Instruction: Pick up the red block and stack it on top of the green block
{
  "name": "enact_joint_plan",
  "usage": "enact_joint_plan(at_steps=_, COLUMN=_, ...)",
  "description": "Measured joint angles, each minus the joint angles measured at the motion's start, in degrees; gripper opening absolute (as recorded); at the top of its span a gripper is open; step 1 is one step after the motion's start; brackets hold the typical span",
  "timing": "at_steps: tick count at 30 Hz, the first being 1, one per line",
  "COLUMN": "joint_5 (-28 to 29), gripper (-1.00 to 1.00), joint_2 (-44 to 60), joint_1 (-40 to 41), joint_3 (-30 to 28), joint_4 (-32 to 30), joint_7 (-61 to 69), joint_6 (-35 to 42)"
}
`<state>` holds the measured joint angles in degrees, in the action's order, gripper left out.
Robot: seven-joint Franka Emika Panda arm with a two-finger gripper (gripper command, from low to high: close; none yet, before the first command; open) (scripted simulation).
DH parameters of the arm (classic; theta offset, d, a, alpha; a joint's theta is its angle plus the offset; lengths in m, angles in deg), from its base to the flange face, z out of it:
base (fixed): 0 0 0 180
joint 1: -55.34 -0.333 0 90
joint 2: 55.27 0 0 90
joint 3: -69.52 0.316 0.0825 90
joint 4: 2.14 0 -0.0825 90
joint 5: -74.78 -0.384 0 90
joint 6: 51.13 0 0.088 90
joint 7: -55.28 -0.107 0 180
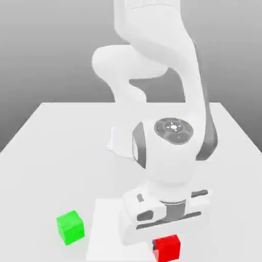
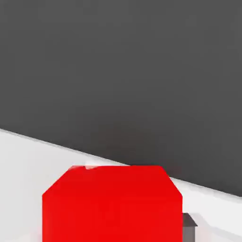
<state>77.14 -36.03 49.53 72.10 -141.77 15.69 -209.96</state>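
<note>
A smooth white robot arm with rounded, glossy plastic-looking segments bends down over a plain matte white desk. Its tool sits low at the desk's near edge, directly over a red block, a small solid-coloured cube with flat faces and sharp edges. Whether the tool is apart or clamped on the cube cannot be told. In the hand view the red block looms large and close, its top corners bevelled, against the white desk and a dark grey backdrop. The green block, a cube of the same shape, rests on the desk well apart toward the exterior view's left.
</note>
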Motion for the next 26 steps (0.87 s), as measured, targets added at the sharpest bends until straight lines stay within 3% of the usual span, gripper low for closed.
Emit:
enact_joint_plan(at_steps=3, joint_5=-0.8, gripper=-1.0, joint_2=-5.8, joint_1=0.6, joint_3=0.0, joint_4=-1.1, joint_7=0.2, joint_6=4.7)
enact_joint_plan(at_steps=10, joint_5=-2.7, gripper=-1.0, joint_2=-15.3, joint_1=12.7, joint_3=-11.3, joint_4=-7.5, joint_7=-9.4, joint_6=7.8)
enact_joint_plan(at_steps=16, joint_5=-7.1, gripper=-1.0, joint_2=-7.9, joint_1=16.5, joint_3=-10.8, joint_4=-8.6, joint_7=-9.2, joint_6=-0.6)
enact_joint_plan(at_steps=17, joint_5=-7.5, gripper=1.0, joint_2=-6.9, joint_1=16.7, joint_3=-10.6, joint_4=-8.6, joint_7=-9.0, joint_6=-1.5)
enact_joint_plan(at_steps=23, joint_5=-7.7, gripper=1.0, joint_2=-6.4, joint_1=16.8, joint_3=-10.4, joint_4=-8.6, joint_7=-8.8, joint_6=-2.0)
enact_joint_plan(at_steps=26, joint_5=-5.9, gripper=1.0, joint_2=-10.3, joint_1=16.7, joint_3=-10.9, joint_4=-8.8, joint_7=-10.1, joint_6=1.6)
